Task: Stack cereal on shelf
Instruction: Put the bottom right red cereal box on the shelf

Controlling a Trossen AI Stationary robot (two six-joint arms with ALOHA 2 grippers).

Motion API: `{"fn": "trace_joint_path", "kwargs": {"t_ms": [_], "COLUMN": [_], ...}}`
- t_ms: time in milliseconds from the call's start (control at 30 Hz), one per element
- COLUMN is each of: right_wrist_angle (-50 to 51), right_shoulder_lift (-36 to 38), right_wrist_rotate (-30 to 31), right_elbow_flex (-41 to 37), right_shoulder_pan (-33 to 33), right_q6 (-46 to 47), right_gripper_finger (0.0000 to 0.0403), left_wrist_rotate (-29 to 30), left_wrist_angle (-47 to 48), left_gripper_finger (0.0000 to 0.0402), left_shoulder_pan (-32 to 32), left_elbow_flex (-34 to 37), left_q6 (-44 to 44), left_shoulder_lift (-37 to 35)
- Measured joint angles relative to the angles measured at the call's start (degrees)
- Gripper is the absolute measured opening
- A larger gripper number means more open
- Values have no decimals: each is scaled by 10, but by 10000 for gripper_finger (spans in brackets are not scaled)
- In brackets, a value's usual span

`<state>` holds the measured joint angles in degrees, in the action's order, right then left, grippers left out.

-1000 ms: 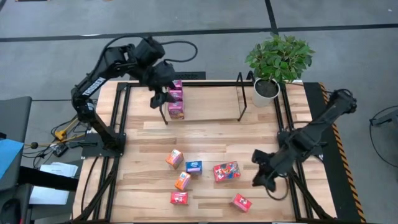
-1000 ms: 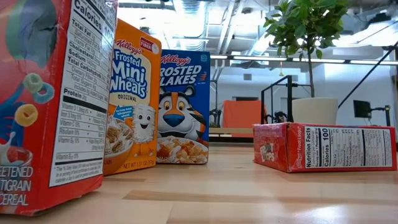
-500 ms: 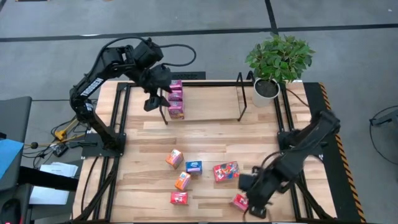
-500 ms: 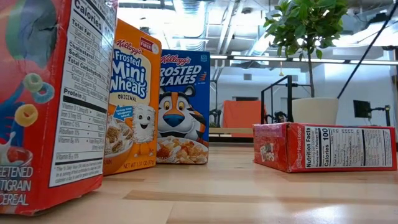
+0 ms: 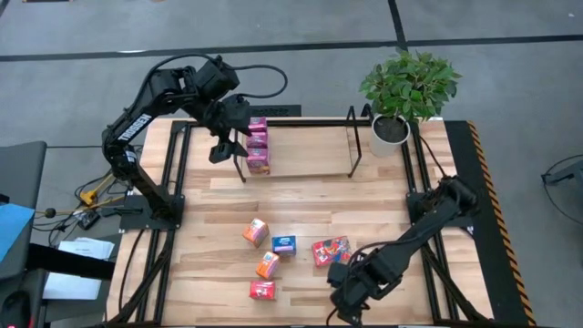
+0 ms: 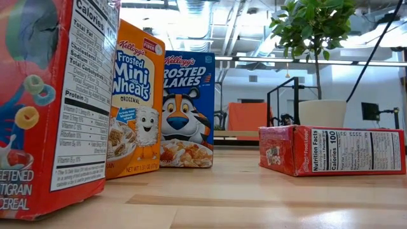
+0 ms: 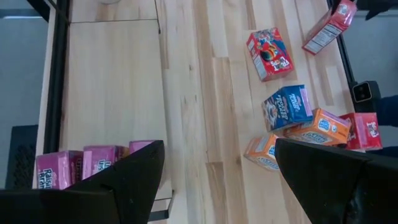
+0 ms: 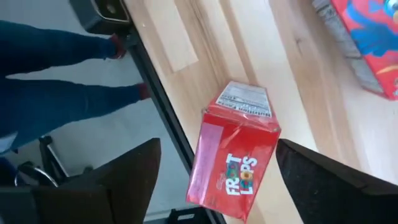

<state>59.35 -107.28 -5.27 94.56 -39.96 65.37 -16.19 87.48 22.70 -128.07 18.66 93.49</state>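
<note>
We're at the pick-up step for the next carton. The right gripper (image 5: 343,296) is way out at the table edge farthest from the shelf (image 5: 301,121), hanging over a red Froot Loops box (image 8: 239,162). In the right wrist view its fingers are spread wide with the box sitting between them. They aren't touching it, so nothing is grabbed yet. From overhead the arm hides that box completely.

The left gripper (image 5: 223,146) is parked right at the shelf's left end, just beside the row of pink cartons (image 5: 258,146) already standing in there. Its fingers are wide apart too and it's holding nothing, so we'd call it waiting.

The rest of the cereal is loose on the table, well apart from the shelf, between it and the right gripper:
- an orange carton (image 5: 256,232)
- a blue Frosted Flakes box (image 5: 284,244)
- a red box lying flat (image 5: 332,251)
- another orange one (image 5: 267,265)
- a small red one (image 5: 262,290)

Our guess at the next move is to come straight down, square the fingers on the box's two long sides and close. The box sits skewed and close to the table's edge, so a sloppy close could nudge it off. After that it's a long carry back to the shelf, with room open to the right of the pink ones.
</note>
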Motion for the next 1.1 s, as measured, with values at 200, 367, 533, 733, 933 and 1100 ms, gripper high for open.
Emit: {"fn": "trace_joint_path", "kwargs": {"t_ms": [200, 367, 533, 733, 933, 1100], "right_wrist_angle": [-3, 20, 33, 33, 27, 42], "right_shoulder_lift": [-17, -27, -27, -28, -28, -7], "right_wrist_rotate": [6, 21, 34, 38, 36, 35], "right_elbow_flex": [0, 1, -2, -18, -23, -17], "right_shoulder_pan": [-2, -9, -16, -15, -12, 3], "right_q6": [30, 49, 54, 58, 37, -31], "right_gripper_finger": [359, 353, 331, 288, 194, 134], "left_wrist_rotate": [0, 0, 0, 1, 5, 5], "left_wrist_angle": [-1, -4, -4, -4, -4, -4], "left_gripper_finger": [297, 297, 297, 297, 297, 297], "left_shoulder_pan": [0, 0, 0, 0, 0, 0], "left_elbow_flex": [0, 0, 0, 0, 0, 0], "left_q6": [-1, -2, -2, -2, -2, -2], "left_shoulder_lift": [0, 0, 0, 0, 0, 0]}}
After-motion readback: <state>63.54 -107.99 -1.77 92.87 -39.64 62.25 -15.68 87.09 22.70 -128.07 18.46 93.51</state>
